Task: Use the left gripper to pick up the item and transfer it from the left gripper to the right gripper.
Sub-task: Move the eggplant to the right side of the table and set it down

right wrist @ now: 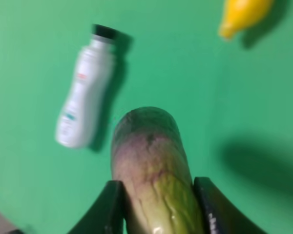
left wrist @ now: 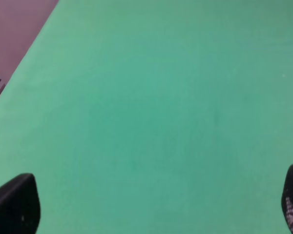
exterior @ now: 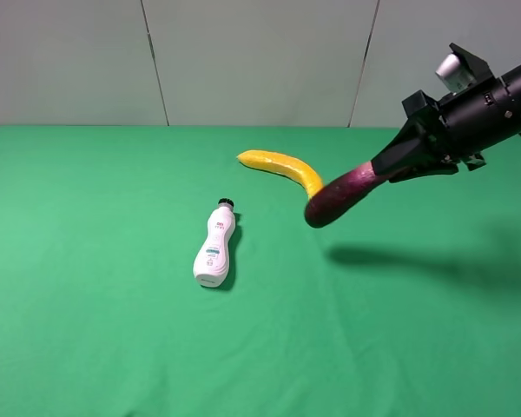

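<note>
The eggplant is dark purple and hangs in the air above the green table, right of centre. My right gripper is shut on its stem end and holds it tilted down to the left. In the right wrist view the eggplant sits between the two black fingers. My left gripper is out of the exterior high view. Its wrist view shows only two black fingertips far apart over bare green cloth, open and empty.
A yellow banana lies on the green table behind the eggplant. A white bottle with a black cap lies on its side left of centre. Both also show in the right wrist view, the bottle and the banana.
</note>
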`<state>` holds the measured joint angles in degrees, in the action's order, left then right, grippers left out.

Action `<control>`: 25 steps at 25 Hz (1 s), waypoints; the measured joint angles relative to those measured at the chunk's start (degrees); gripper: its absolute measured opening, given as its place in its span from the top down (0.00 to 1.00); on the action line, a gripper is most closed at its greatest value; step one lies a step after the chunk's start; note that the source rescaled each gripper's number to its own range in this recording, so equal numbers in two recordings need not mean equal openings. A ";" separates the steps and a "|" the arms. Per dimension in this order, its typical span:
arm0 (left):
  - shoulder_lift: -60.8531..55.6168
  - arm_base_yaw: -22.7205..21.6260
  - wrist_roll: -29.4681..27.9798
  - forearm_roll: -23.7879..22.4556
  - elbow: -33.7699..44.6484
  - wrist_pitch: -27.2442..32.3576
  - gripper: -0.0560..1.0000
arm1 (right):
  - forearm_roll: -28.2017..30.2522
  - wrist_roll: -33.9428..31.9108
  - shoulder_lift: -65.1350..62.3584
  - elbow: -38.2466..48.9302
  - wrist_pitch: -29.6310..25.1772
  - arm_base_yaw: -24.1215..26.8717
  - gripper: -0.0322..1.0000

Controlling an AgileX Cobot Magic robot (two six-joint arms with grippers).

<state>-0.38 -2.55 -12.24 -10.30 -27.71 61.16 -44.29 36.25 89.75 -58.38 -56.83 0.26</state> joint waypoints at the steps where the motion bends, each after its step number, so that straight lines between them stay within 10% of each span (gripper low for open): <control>1: 0.00 0.00 0.00 0.00 0.00 0.00 0.00 | 2.53 -1.87 -0.04 -0.56 0.06 0.00 0.95; 12: 0.00 0.00 0.00 0.00 0.00 0.00 0.00 | 18.51 -14.01 -0.11 -1.71 -5.17 0.00 0.95; 25: 0.00 0.00 0.00 0.00 0.00 0.00 0.00 | 22.31 -16.34 -0.11 -1.71 -10.78 -1.96 0.95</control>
<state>-0.38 -2.55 -12.24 -10.30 -27.71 61.16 -21.99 19.91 89.64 -60.09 -67.60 -1.70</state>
